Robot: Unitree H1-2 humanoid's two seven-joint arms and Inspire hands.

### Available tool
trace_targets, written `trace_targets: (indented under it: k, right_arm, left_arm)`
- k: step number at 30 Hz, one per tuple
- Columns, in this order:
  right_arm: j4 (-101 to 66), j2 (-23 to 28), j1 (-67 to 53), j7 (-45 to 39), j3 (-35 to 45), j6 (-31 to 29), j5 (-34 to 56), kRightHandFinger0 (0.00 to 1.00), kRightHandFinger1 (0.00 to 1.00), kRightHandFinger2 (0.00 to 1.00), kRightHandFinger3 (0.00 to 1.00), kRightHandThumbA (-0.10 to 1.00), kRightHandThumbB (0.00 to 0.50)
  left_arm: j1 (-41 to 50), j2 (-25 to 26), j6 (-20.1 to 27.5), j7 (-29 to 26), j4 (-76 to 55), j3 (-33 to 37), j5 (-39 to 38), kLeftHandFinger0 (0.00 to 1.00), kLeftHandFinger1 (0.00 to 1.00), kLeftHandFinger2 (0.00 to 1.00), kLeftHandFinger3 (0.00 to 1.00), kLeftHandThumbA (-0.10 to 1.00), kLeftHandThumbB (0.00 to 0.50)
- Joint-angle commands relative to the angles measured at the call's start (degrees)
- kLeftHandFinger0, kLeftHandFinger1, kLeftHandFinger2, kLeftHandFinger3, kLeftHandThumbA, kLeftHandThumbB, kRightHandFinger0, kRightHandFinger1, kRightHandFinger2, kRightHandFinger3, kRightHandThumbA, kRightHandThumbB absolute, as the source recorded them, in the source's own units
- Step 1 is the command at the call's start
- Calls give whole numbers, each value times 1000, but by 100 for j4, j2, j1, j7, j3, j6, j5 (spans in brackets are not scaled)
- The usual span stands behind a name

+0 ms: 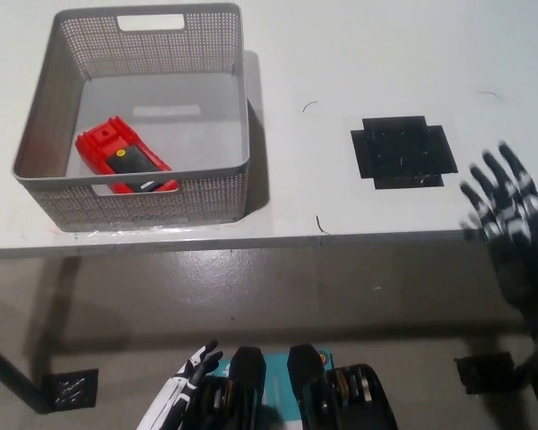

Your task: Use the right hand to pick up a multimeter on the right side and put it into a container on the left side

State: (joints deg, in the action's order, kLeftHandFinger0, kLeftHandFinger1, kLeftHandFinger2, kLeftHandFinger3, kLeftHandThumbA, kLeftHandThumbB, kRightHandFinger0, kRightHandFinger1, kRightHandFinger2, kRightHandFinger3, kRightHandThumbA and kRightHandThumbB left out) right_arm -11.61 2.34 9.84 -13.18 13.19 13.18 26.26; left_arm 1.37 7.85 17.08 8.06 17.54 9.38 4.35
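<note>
A white counter fills the upper part of the view, its front edge running straight across. A black cross-shaped patch lies flat on it toward the right. Below the edge is a grey, glossy floor with soft reflections, and a small dark plate sits at its lower left.
</note>
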Motion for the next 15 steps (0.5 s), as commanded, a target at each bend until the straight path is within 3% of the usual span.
trace_targets:
  k: [1, 6, 15]
  right_arm:
    - [-2531, 650, -1347, -1239, -1246, -2068, -1999, 1000, 1000, 1000, 1000, 1000, 495]
    - [-1494, 826, -1859, -872, -1697, -2571, -2726, 1000, 1000, 1000, 1000, 1000, 487]
    - [596, 982, -1600, -165, -2291, -2991, -3451, 1000, 1000, 1000, 1000, 1000, 489]
  left_arm:
    - [88, -3, 289, -95, -69, -148, -69, 1000, 1000, 1000, 1000, 1000, 371]
    - [142, -14, 287, -83, -81, -136, -76, 1000, 1000, 1000, 1000, 1000, 383]
    - [44, -50, 338, -138, -45, -157, -40, 1000, 1000, 1000, 1000, 1000, 385]
